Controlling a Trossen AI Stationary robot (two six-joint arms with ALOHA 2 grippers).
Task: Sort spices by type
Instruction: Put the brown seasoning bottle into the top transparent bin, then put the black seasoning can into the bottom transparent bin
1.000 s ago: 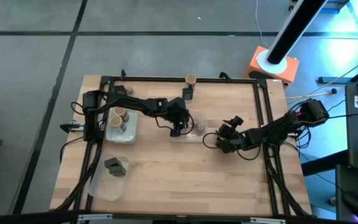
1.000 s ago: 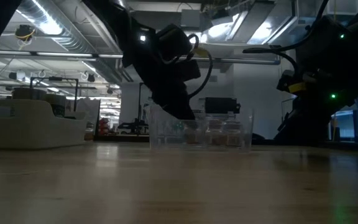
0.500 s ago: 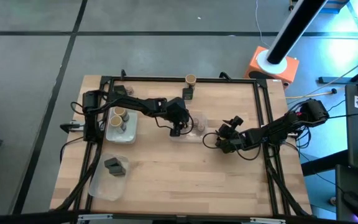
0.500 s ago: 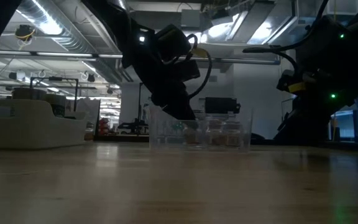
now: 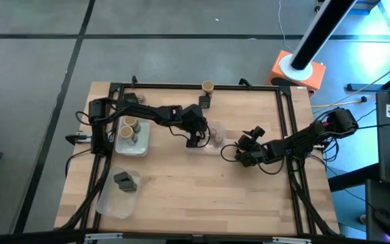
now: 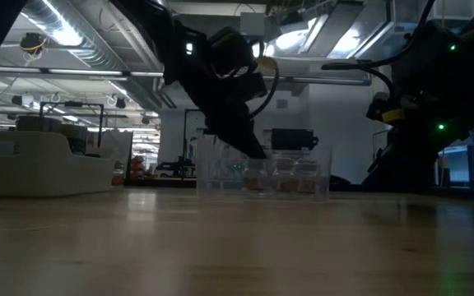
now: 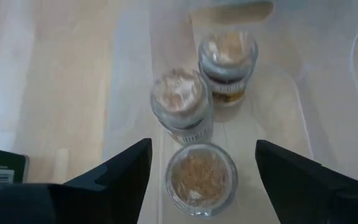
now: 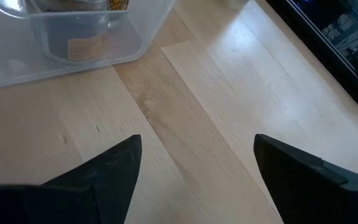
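Observation:
Three squat round jars stand in a clear tray [image 5: 217, 146] at the table's middle: the nearest one [image 7: 201, 177], a second [image 7: 181, 102] and a third [image 7: 227, 62]. My left gripper [image 5: 193, 141] hovers open above this tray, its fingers on either side of the nearest jar without touching it. My right gripper [image 5: 241, 152] waits open just right of the tray, over bare wood. Tan-topped jars [image 5: 131, 129] stand in a tray at the left. Dark packets [image 5: 124, 181] lie in a tray near the left front. One tan-topped jar [image 5: 208, 86] and one dark packet [image 5: 204, 102] sit at the far edge.
The black frame rail [image 5: 181, 86] runs round the table. Bare wood [image 5: 202, 193] lies between the middle tray and the near edge. In the right wrist view a corner of the clear tray [image 8: 73, 37] lies just ahead of the fingers.
My left gripper has risen a little above the middle tray, opening wider over the jars. The jars and trays have kept their places.

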